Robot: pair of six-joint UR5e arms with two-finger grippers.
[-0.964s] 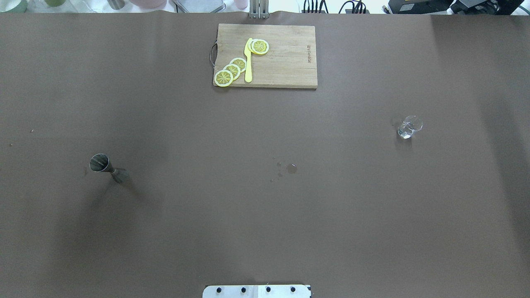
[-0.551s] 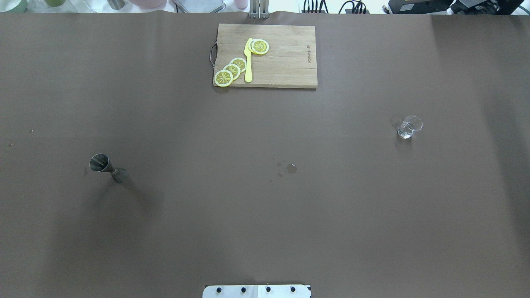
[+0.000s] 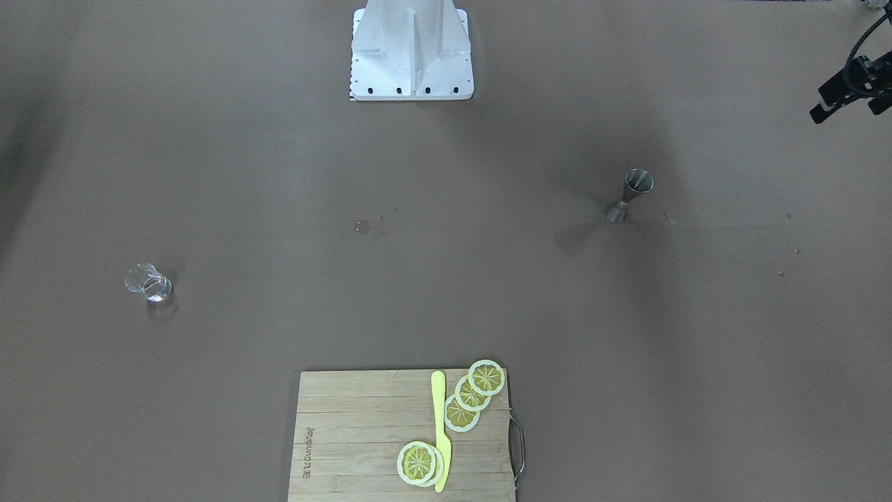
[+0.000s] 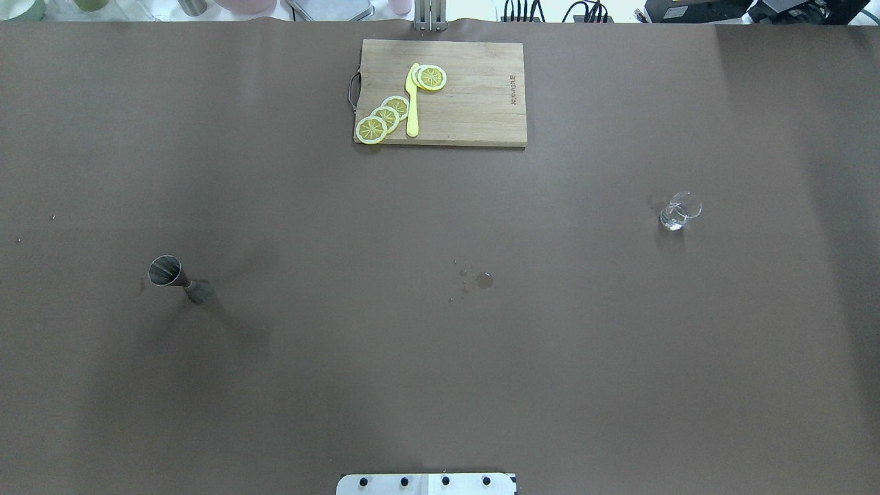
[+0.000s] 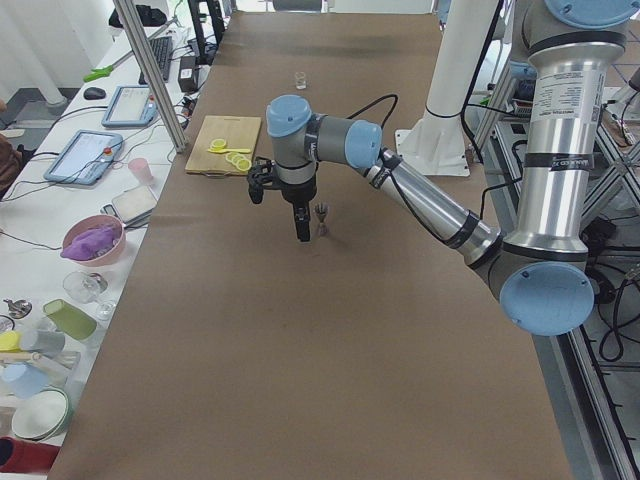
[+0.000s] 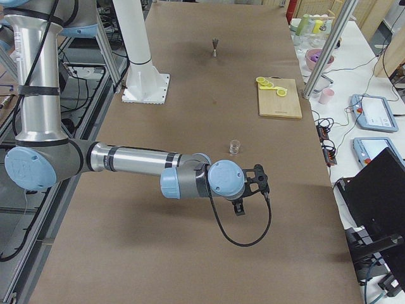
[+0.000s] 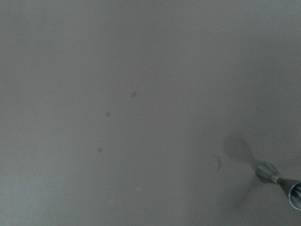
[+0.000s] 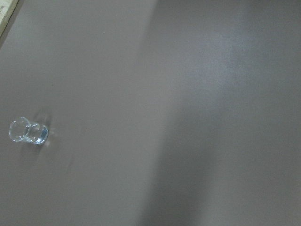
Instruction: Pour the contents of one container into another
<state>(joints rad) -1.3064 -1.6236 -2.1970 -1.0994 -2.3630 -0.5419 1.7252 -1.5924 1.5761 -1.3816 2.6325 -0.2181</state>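
Observation:
The clear glass cup (image 4: 679, 210) stands upright on the table's right half, also seen in the front view (image 3: 148, 282) and the right wrist view (image 8: 28, 132). The steel jigger (image 4: 180, 278) stands upright on the left half (image 3: 629, 196), at the lower right edge of the left wrist view (image 7: 280, 181). In the exterior left view my left gripper (image 5: 302, 232) hangs pointing down just beside the jigger (image 5: 322, 213), apart from it. My right gripper (image 6: 239, 208) hovers nearer the table's end than the cup (image 6: 235, 147). Both grippers are open.
A wooden cutting board (image 4: 467, 103) with lemon slices (image 4: 385, 117) and a yellow knife (image 4: 412, 103) lies at the far middle edge. Small wet spots (image 4: 484, 280) mark the table's centre. The robot base (image 3: 411, 56) stands at the near middle edge.
Neither the cup nor the jigger has moved. Only the soft shadow around the jigger has shifted a little.

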